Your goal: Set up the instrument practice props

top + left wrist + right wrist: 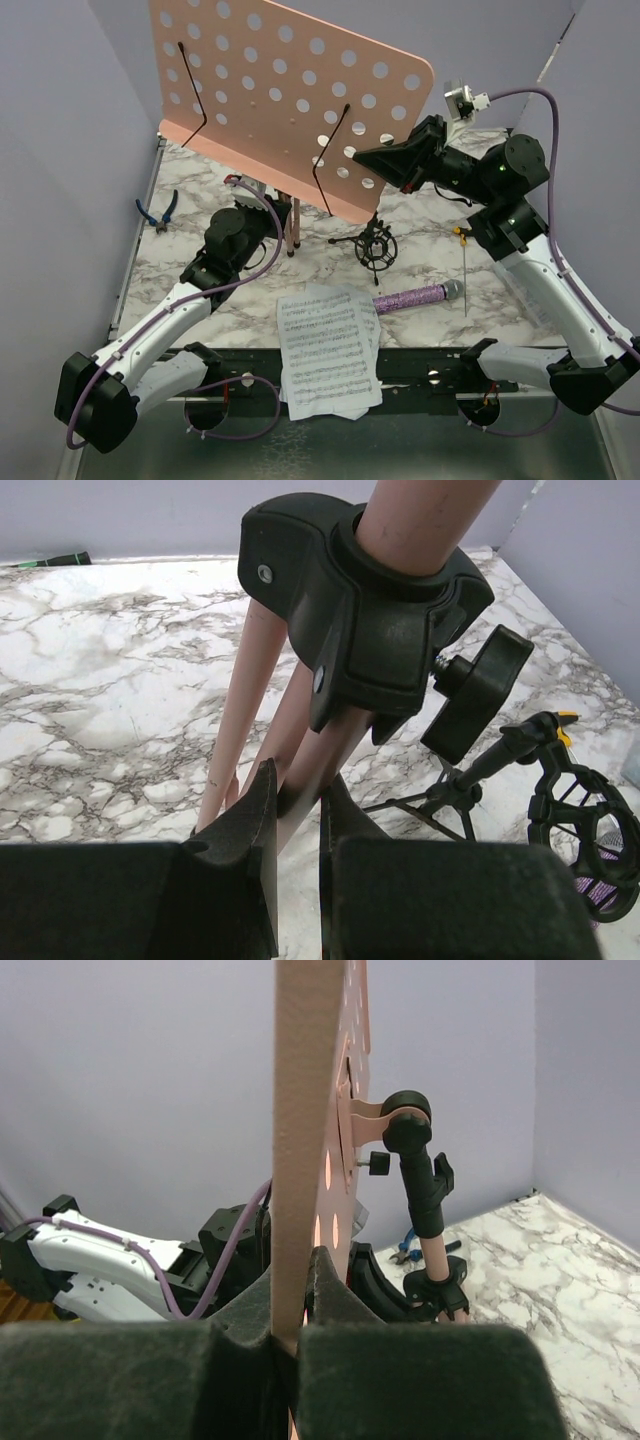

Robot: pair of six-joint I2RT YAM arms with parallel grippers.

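Music stand (290, 100): left end effector (297, 802) is clasping a leg (315, 755), right end effector (292, 1300) is pinching the panel (300, 1110); best moving both together.

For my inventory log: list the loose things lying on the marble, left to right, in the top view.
Blue-handled pliers → sheet music → black shock-mount → microphone → yellow-handled screwdriver.

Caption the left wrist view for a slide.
Left hand grips a pink music stand leg; black shock-mount stands nearby on the marble table.
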